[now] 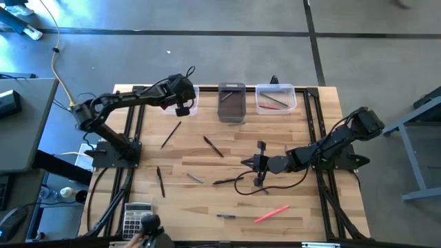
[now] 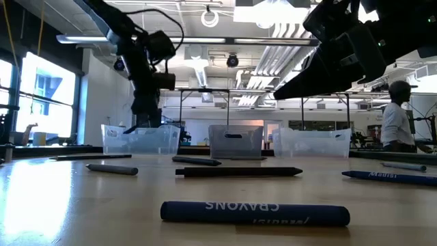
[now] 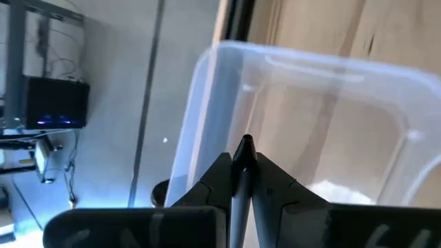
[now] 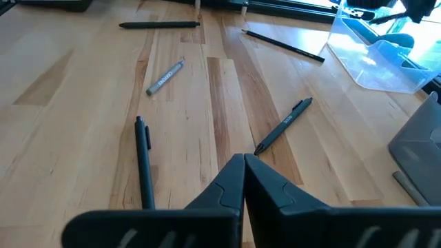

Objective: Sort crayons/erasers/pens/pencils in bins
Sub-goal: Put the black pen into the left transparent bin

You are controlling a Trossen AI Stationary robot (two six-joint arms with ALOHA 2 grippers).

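My left gripper [image 1: 183,105] is over the far-left clear bin [image 1: 189,98] and is shut on a thin dark stick [image 3: 242,162]. In the low view it hangs above that bin [image 2: 140,139]. My right gripper [image 4: 243,164] is shut and empty, above the table's middle [image 1: 252,163]. A dark grey bin [image 1: 231,103] stands in the middle at the far edge. A second clear bin [image 1: 275,98] to its right holds a red stick and a dark one. Several dark sticks lie flat on the table, among them a pen [image 4: 284,125] and a black pen [image 1: 227,181]. My left gripper pinches the thin dark stick between its two fingers. The stick lies along the fingers, and its pointed tip [image 3: 245,143] sticks out past the fingertips. It is lifted clear, above the clear bin's inside [image 3: 324,124].
A pink stick [image 1: 271,214], a grey crayon [image 1: 195,178], a blue crayon [image 2: 256,213] and other dark sticks [image 1: 171,134] are scattered over the wooden table. A grey calculator [image 1: 136,217] lies at the near left corner. A person [image 2: 396,123] stands in the room beyond.
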